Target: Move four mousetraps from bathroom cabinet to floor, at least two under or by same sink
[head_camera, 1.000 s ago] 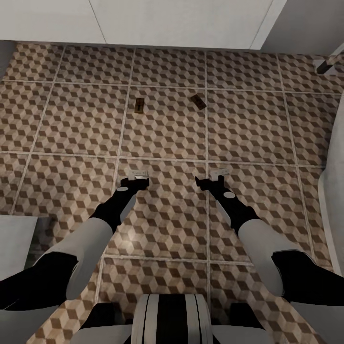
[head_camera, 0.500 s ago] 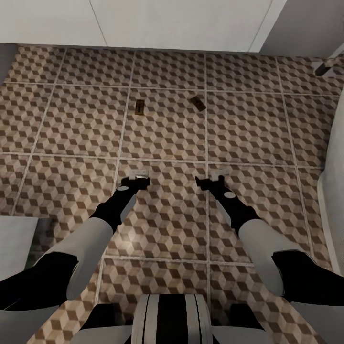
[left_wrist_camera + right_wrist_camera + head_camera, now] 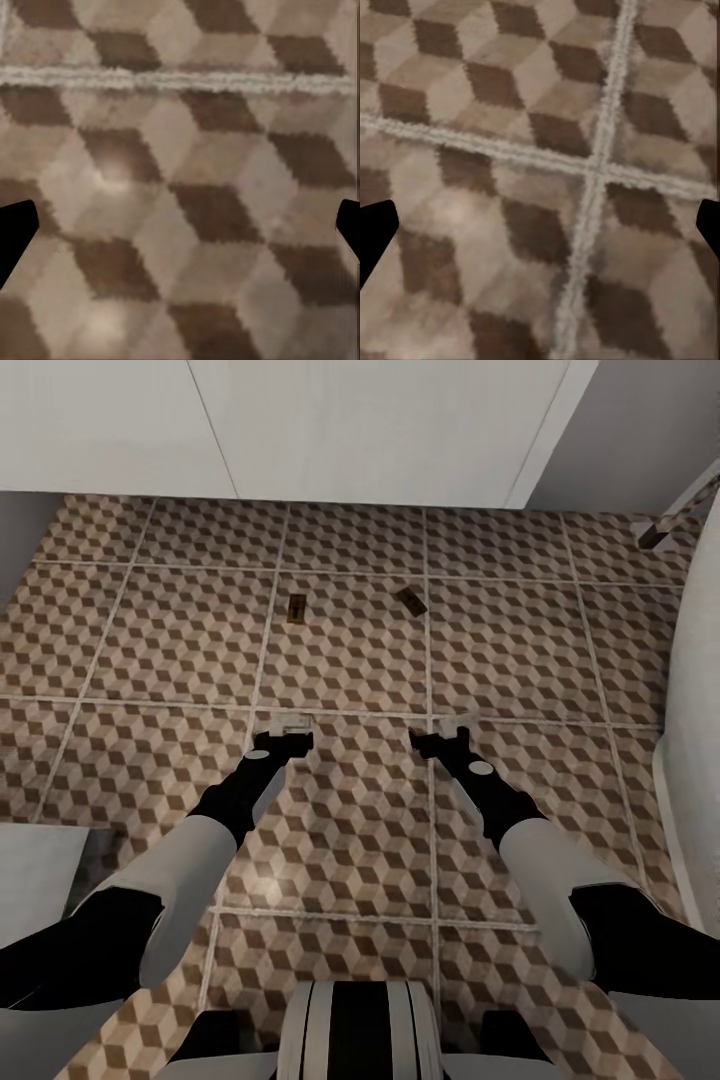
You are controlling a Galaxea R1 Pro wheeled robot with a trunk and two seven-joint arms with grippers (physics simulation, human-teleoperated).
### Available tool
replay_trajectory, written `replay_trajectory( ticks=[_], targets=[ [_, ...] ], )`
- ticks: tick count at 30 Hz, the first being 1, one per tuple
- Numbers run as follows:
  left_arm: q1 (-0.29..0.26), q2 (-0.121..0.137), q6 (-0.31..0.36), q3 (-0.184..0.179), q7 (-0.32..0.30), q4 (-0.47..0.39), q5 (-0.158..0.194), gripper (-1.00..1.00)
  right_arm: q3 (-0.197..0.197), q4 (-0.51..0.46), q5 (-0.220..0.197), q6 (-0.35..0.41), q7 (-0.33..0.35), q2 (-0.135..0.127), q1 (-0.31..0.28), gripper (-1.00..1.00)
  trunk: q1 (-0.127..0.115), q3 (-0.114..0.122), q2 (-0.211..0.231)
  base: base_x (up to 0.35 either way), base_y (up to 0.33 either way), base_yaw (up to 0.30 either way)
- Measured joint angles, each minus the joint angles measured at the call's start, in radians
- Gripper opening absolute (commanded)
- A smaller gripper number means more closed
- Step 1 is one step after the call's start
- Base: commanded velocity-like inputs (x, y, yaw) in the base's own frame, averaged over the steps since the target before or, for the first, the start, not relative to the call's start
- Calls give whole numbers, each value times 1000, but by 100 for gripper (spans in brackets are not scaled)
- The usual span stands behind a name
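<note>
1. L gripper (image 3: pixel 291 726): fingers spread wide, nothing between them. In the L wrist view the two dark fingertips (image 3: pixel 15 234) sit at opposite edges w/ bare tile between.
2. R gripper (image 3: pixel 447 728): also spread wide & empty. R wrist view shows dark fingertips (image 3: pixel 375 229) far apart over a crossing of pale grout lines.
3. Both grippers point down at the bathroom floor (image 3: pixel 150 630), hovering above it, side by side in front of the robot; L arm & R arm are black at the wrist, white further up.
4. Mousetraps: two visible, both lying flat on the cube-pattern tiles beyond the grippers, well apart from them.
5. Left mousetrap (image 3: pixel 296 608): lies just right of a grout line, long side pointing roughly away from the robot, ahead of the L gripper.
6. Right mousetrap (image 3: pixel 412 600): turned at an angle, just left of the next grout line, ahead of the R gripper. The two traps are near each other on the same tile, not touching.
7. White vanity (image 3: pixel 350 430): door fronts run along the far edge of the floor, beyond both traps; the traps are near its base, w/ about one tile row between.
8. White curved fixture (image 3: pixel 695 690) at the right edge; can't tell what it is.
</note>
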Motion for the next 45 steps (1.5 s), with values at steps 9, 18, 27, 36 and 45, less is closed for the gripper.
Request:
replay_trajectory(
  ticks=[9,18,27,36,45],
  targets=[
    [0,2,0,0,0,3,-1,100,1,-22,0,1,7,3,1,100,-4,35,2,0,0,0],
    [1,3,0,0,0,19,-1,100,0,-27,0,9,6,0,1,100,-8,72,4,0,0,0],
    [33,4,-1,0,-2,30,-1,100,0,-20,0,11,6,-4,1,100,-12,120,6,0,0,0],
    [75,6,-8,0,-3,75,-1,100,-1,-13,-1,11,7,-16,1,100,-16,169,8,0,0,0],
    [102,8,-14,0,-5,138,-2,100,-1,37,-1,6,7,-21,2,100,-20,218,11,0,0,0]
  ],
)
